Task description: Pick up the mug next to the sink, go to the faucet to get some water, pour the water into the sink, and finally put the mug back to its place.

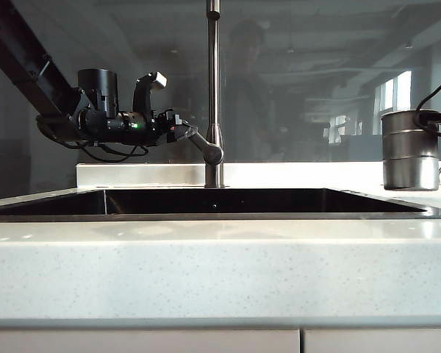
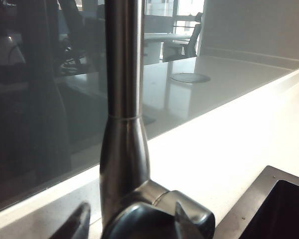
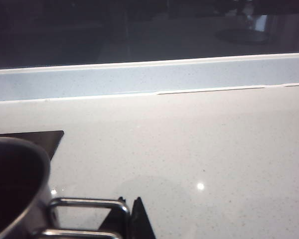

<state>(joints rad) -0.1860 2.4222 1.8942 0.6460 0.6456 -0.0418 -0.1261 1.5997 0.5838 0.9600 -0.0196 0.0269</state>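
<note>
Steel mug (image 1: 410, 151) near sink (image 1: 264, 213) edge, right pincer (image 3: 130, 211) clenched on handle, left pincer (image 2: 132, 221) released astride faucet (image 2: 123, 99) lever.

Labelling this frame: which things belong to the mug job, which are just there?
Job:
- mug, handle held by right hand, off the counter
- faucet, left hand open astride its lever
- sink

Just there:
- countertop
- glass backsplash
</note>
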